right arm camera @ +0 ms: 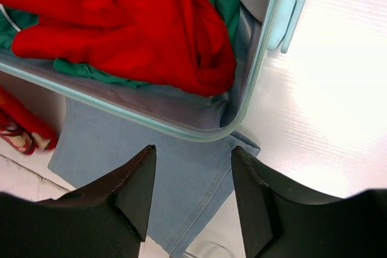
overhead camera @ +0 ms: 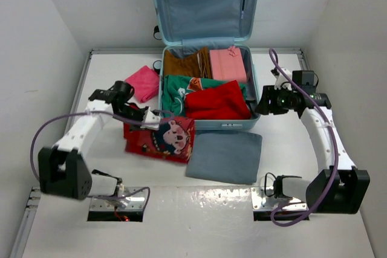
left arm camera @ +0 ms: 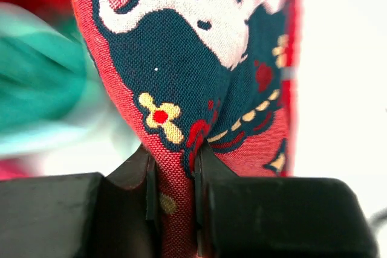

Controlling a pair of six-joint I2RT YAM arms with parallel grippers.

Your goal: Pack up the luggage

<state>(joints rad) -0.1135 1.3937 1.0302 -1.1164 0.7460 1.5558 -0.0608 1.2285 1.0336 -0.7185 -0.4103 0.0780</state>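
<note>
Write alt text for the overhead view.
An open pale blue suitcase holds folded clothes. The left gripper pinches a red cartoon-print cloth just outside it, beside a folded grey cloth; the right gripper hovers open at the suitcase's right edge.

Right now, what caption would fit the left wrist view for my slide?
Left tool shut on a fold of the red cartoon-print cloth, blurred green fabric behind.

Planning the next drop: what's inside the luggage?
Visible: brown garment, pink folded item, green garment, red garment lying on the green one. Anything beneath them in the luggage is covered.
</note>
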